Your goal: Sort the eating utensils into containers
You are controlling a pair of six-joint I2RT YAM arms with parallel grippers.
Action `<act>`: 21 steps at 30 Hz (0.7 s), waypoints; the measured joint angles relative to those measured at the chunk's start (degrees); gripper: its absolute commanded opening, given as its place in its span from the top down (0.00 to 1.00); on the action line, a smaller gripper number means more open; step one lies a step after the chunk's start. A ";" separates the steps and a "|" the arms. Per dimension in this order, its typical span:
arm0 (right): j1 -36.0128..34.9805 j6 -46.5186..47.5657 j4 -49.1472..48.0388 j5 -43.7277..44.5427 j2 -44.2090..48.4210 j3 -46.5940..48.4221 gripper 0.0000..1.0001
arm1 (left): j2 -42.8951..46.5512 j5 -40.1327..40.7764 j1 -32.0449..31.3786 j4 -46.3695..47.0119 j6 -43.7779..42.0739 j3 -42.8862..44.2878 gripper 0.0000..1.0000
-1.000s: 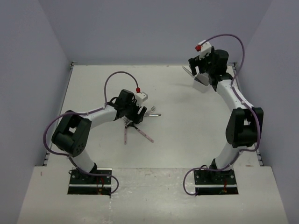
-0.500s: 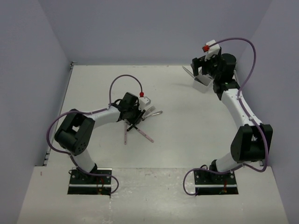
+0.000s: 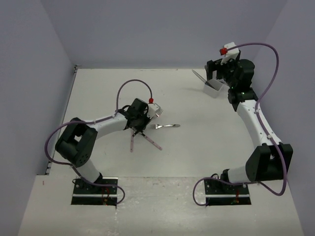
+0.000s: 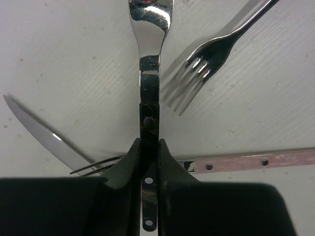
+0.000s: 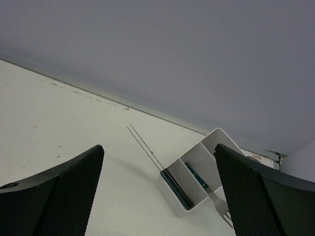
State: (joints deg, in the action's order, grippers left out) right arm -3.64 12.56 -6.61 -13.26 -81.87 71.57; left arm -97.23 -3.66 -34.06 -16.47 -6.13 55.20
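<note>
An off-white, faintly scuffed surface (image 3: 197, 147) forms the floor of a booth closed in by plain lavender-grey walls (image 3: 157, 29) along its far, left and right edges. Left of the surface's centre, the left end effector (image 4: 149, 143) is pressed together on the black handle of a dark-handled utensil (image 4: 149, 110). That utensil's shiny head runs out past the top of the wrist view. Just beside it a fork (image 4: 197, 73) lies flat, with its tines toward the held handle. A knife (image 4: 37, 129) shows its blade on the other side, and a pink-handled utensil (image 4: 256, 161) lies crosswise beneath the fingers. From above, two pink handles splay toward the near edge.

Near the far right corner stands the white bin (image 5: 197, 177), divided into compartments. Dark and green handles lie inside it, and something thin leans out over its rim toward the left. The right end effector (image 5: 158, 146) hangs close by the bin, its fingers spread wide with nothing between them.
</note>
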 measured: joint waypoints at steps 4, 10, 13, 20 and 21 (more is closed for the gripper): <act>0.00 -5.92 -0.11 -0.09 3.06 -1.77 0.04 | 6.56 0.13 -1.05 -0.04 0.02 0.00 1.00; -1.49 -17.46 -0.28 -4.07 10.43 -8.09 0.01 | 15.89 2.51 -1.68 5.11 2.62 0.63 1.00; -5.01 -24.11 -1.84 -7.67 13.53 -13.16 0.01 | 16.79 1.92 -1.88 10.54 6.58 1.57 1.00; -19.39 -39.76 -9.05 -8.15 13.40 -21.99 0.03 | 16.79 -1.55 -7.82 24.00 13.18 1.99 1.00; -20.55 -41.42 -10.05 -7.26 13.16 -22.60 0.04 | 16.79 -1.77 -8.96 25.03 13.49 2.29 1.00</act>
State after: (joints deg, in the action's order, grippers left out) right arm -24.18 -28.86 -16.67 -20.51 -68.71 48.97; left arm -80.44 -5.43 -43.03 8.56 7.35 57.49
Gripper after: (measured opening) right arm 0.982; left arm 0.094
